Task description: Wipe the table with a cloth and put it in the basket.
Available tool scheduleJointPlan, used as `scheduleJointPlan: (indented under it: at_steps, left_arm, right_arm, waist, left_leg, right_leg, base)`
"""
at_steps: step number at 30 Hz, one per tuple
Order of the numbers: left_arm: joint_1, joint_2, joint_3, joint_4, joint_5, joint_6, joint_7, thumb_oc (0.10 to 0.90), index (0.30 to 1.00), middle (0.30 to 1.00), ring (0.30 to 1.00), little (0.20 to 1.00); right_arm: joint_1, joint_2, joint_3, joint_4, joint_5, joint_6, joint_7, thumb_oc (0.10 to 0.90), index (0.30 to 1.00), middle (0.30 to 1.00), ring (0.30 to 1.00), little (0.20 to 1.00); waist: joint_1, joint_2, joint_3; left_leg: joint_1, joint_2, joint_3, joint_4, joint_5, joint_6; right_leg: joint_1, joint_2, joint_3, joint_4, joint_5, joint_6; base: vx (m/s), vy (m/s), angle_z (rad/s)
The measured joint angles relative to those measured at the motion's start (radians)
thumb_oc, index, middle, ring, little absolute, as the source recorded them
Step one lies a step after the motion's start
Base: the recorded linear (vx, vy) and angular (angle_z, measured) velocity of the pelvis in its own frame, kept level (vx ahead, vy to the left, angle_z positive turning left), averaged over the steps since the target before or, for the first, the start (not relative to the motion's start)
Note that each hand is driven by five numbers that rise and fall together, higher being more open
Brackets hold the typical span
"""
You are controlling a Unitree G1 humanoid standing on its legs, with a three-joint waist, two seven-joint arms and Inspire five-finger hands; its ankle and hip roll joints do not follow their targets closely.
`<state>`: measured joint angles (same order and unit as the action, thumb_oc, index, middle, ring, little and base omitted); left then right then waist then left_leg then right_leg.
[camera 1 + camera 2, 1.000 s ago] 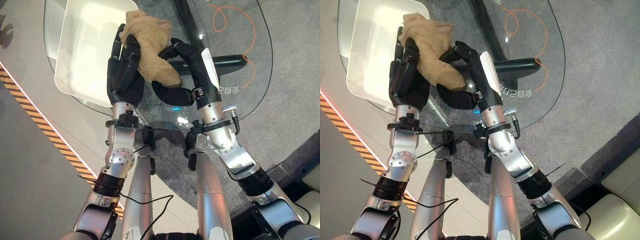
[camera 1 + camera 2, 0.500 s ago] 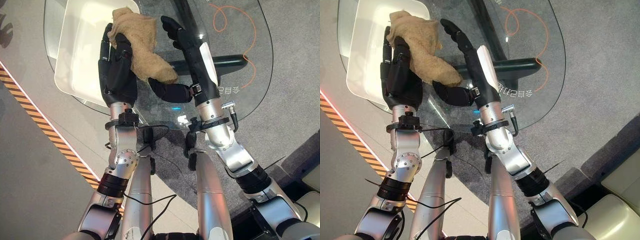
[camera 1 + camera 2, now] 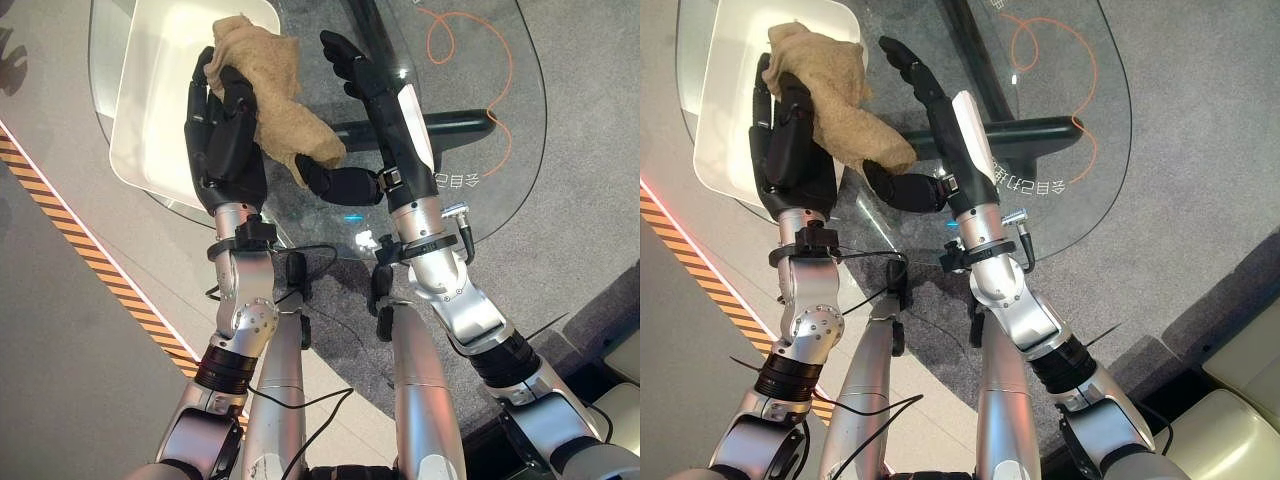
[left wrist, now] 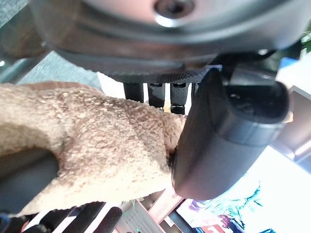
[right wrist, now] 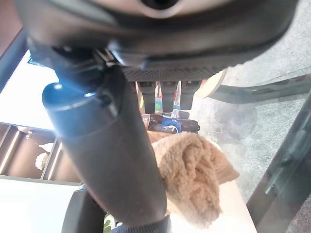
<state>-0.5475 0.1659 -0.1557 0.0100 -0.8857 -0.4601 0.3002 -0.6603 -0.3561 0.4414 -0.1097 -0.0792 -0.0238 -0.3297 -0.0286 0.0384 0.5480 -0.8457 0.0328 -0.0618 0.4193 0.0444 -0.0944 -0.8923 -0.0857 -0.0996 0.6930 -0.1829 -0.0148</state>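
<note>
At the far left of the round glass desk (image 3: 480,200) sits the cream basket (image 3: 150,110), a shallow square tub resting on the glass, and I judge it is where the cloth must end up. My left robot hand (image 3: 225,130) hangs at the basket's near right edge, palm toward the middle, with its fingers (image 3: 215,95) curled round the tan fleecy cloth (image 3: 275,90). From the wrist camera I can see my thumb pressed into the cloth from one side and the fingers closing from the other, so the grip looks firm. The cloth's upper bunch lies over my fingertips and above the basket's inner corner, while its lower tail droops down to the right, off the glass, toward my other hand. I hold it raised like this, I think, so that it clears the basket's rim before being let go.

To the right, my right robot hand (image 3: 360,80) touches the cloth only at the thumb, with its fingers stretched straight and spread, pointing away from me over the glass. Its thumb (image 3: 335,183) juts out toward the left, just under the cloth's hanging tail, and it grips nothing. Both forearms rise side by side from below, the left one nearly upright, the right one leaning slightly leftward.
</note>
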Motion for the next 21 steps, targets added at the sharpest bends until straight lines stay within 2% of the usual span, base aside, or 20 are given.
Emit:
scheduleJointPlan:
  at_steps: [13, 21]
  left_arm:
    - [-0.001, 0.003, 0.031, 0.0, 0.07, -0.016, 0.048, 0.1, 0.3, 0.3, 0.3, 0.2]
    - [-0.002, 0.01, 0.076, 0.0, 0.113, -0.034, 0.083, 0.1, 0.3, 0.3, 0.3, 0.2]
  right_arm:
    - [-0.004, -0.002, -0.009, 0.0, 0.0, -0.003, -0.027, 0.8, 0.9, 0.9, 0.9, 0.9]
    - [-0.003, -0.01, -0.092, 0.0, -0.001, -0.018, -0.094, 0.8, 0.9, 0.9, 0.9, 0.9]
  waist:
    - [0.0, 0.0, 0.0]
    - [-0.001, 0.0, 0.0]
  left_leg:
    - [-0.01, 0.0, 0.001, 0.001, 0.0, 0.0]
    - [-0.01, 0.0, 0.001, 0.002, 0.0, 0.0]
  right_leg:
    - [-0.01, 0.0, 0.001, 0.001, 0.0, 0.0]
    - [-0.01, 0.0, 0.002, 0.002, 0.0, 0.0]
  base:
    - [0.0, 0.0, 0.0]
    - [0.0, 0.0, 0.0]
